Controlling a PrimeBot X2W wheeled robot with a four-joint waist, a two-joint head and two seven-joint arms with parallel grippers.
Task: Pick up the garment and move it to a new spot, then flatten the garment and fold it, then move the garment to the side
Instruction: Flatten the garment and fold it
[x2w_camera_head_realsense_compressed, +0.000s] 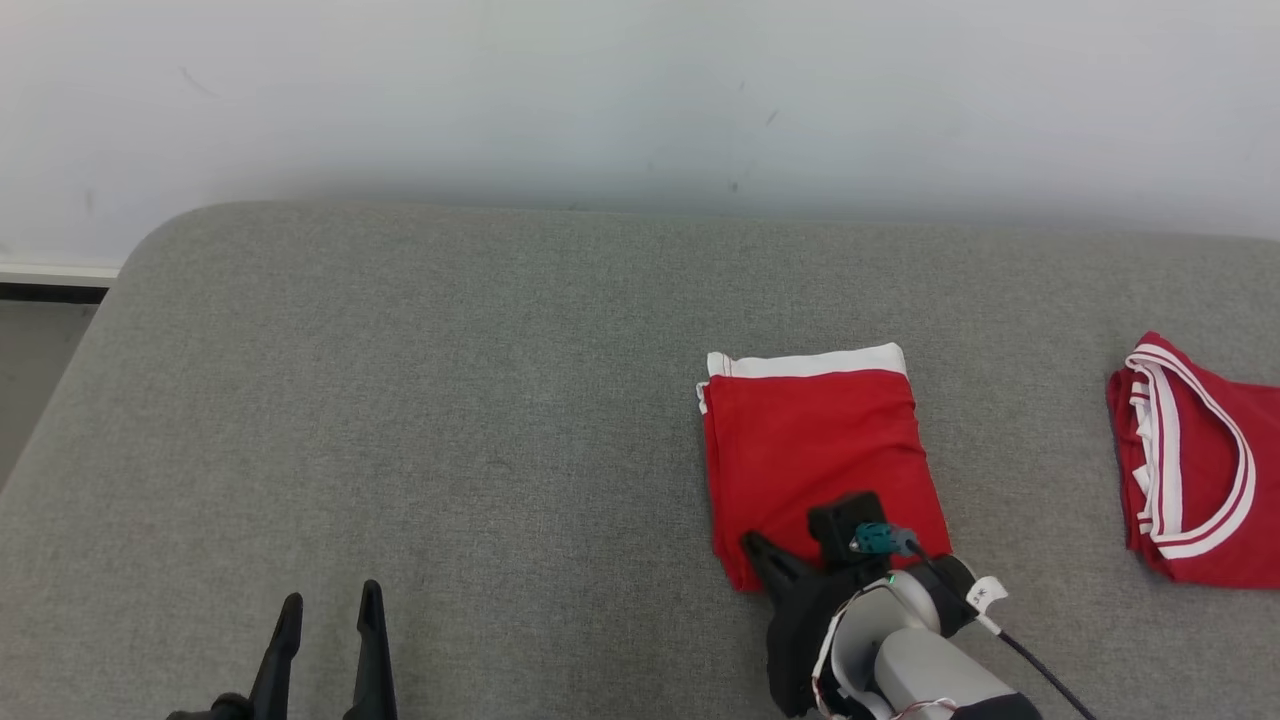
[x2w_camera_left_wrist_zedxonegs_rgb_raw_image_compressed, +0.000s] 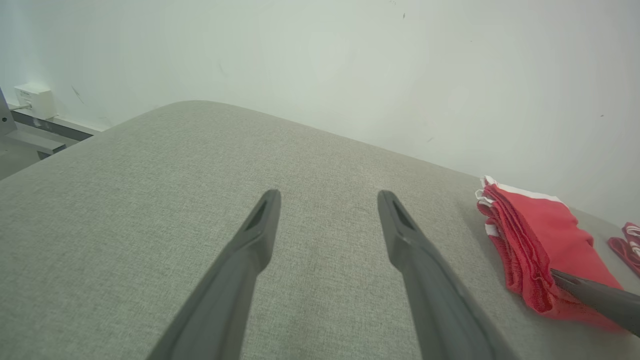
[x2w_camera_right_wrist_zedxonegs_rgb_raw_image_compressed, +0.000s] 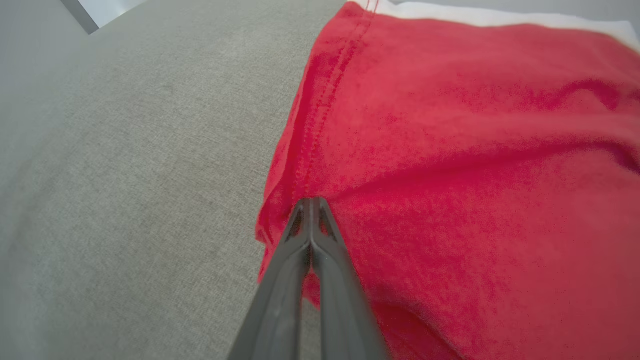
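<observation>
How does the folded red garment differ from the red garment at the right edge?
The folded red garment forms a neat rectangle; the edge garment looks rounder. The folded red garment shows a straight white band; the edge garment, curved white stripes. Both lie on grey upholstery.

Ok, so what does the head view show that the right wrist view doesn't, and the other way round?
Head view: the open left tool and a second red garment at far right. Right wrist view: the stitched seam along the folded red garment, and the right tool plainly shut. Both: that folded red garment, the right tool at its near left corner, and the grey cushion.
</observation>
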